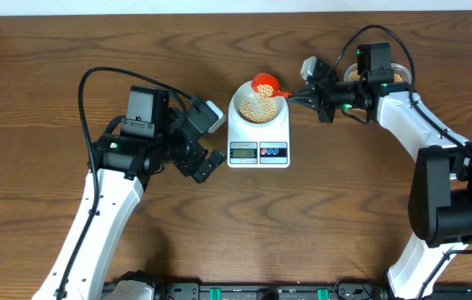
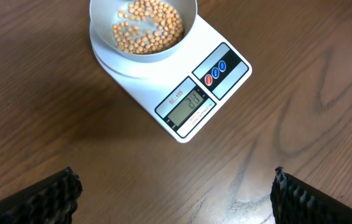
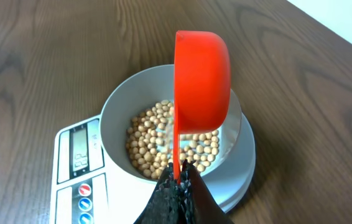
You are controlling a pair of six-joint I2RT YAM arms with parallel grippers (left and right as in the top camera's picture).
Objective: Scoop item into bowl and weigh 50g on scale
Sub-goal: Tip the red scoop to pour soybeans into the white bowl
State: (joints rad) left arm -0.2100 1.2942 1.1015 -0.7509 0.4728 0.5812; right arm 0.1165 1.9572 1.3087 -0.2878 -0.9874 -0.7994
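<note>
The white scale (image 1: 258,143) stands mid-table with the pale bowl (image 1: 241,111) on it. Tan beans (image 1: 257,107) cover the bowl's floor. My right gripper (image 1: 296,96) is shut on the thin handle of a red scoop (image 1: 265,83). The scoop (image 3: 202,81) hangs tipped on its side over the beans (image 3: 148,146) in the bowl (image 3: 111,112), just ahead of the right gripper (image 3: 179,180); its inside is hidden. My left gripper (image 1: 217,140) stands open and empty left of the scale. In the left wrist view the left gripper (image 2: 175,190) is short of the scale (image 2: 226,81) and bowl (image 2: 101,43).
A clear tub (image 1: 399,73) with more beans sits at the back right, partly hidden behind my right arm. The scale's lit display (image 2: 190,102) and its round buttons (image 2: 215,71) face the front edge. Bare wooden tabletop (image 1: 36,100) surrounds the scale.
</note>
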